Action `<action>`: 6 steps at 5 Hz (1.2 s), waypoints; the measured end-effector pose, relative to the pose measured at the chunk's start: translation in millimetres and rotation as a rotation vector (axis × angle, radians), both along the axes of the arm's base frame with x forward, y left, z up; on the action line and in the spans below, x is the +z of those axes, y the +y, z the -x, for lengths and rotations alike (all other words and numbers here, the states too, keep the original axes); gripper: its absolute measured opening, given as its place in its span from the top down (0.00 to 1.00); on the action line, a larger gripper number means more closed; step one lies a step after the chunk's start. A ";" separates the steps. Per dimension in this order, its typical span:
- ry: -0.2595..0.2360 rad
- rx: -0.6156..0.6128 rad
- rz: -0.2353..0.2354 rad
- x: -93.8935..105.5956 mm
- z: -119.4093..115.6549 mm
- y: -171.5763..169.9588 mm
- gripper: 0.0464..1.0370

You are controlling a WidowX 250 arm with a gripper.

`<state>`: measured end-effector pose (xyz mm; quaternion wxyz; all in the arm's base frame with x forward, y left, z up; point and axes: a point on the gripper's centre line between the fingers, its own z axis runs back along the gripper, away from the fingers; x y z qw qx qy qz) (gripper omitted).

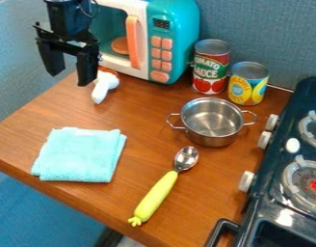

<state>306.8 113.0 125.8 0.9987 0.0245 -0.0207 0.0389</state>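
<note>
At the upper left, my gripper (71, 73) hangs above the table's back left edge with its two fingers spread wide and nothing between them. Just right of and below it, a white object (104, 87) with a reddish-brown end lies on the wood, partly behind one finger. A folded light-blue cloth (81, 155) rests at the left front. The spoon (163, 187) with a yellow handle lies toward the front, its bowl pointing to the back right. Behind the spoon stands a small two-handled steel pot (212, 120), empty inside.
A toy microwave (148, 41) stands at the back, close to the gripper's right. Two cans, a tomato sauce can (211, 67) and a shorter yellow-labelled can (248, 84), are beside it. A dark toy stove (283, 183) borders the wooden table (32, 130) on the right.
</note>
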 end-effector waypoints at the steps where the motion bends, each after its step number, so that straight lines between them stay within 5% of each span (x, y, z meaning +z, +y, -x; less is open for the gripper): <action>1: 0.023 0.002 0.010 -7.5 0.9 -1.1 0.04; 3: -0.018 0.167 -0.069 -27.0 -37.0 23.0 0.04; 6: -0.025 0.222 0.014 -71.1 -74.9 24.1 0.04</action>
